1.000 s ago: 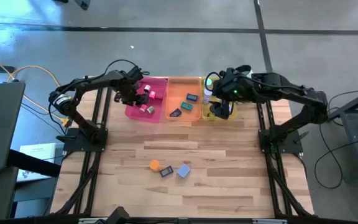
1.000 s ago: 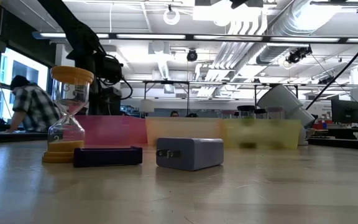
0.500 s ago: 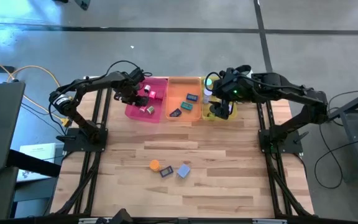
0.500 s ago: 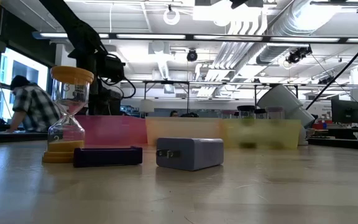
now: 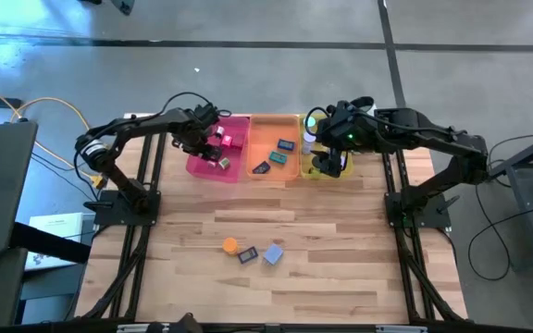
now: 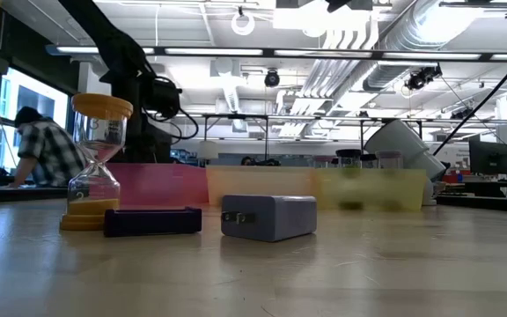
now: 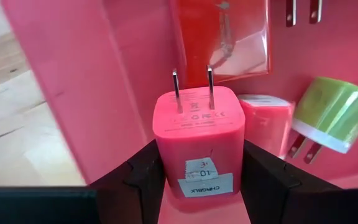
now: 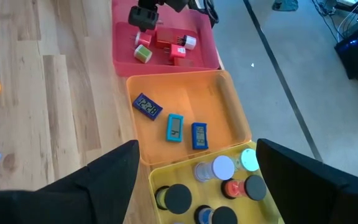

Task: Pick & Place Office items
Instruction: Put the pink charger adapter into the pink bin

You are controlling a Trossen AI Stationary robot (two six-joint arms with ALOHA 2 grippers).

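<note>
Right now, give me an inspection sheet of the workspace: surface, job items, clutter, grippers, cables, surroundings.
Surface: wooden table, pink tray, orange tray and yellow tray at its far edge.
Job items: hourglass, dark flat piece and grey charger loose near the front; chargers in the pink tray, small displays in the orange, round pieces in the yellow.
Clutter: nothing seen.
Grippers: left gripper shut on a pink charger inside the pink tray; right gripper open above the yellow tray.
Cables: yellow cable on the floor, left.
Surroundings: person at a desk behind.
</note>
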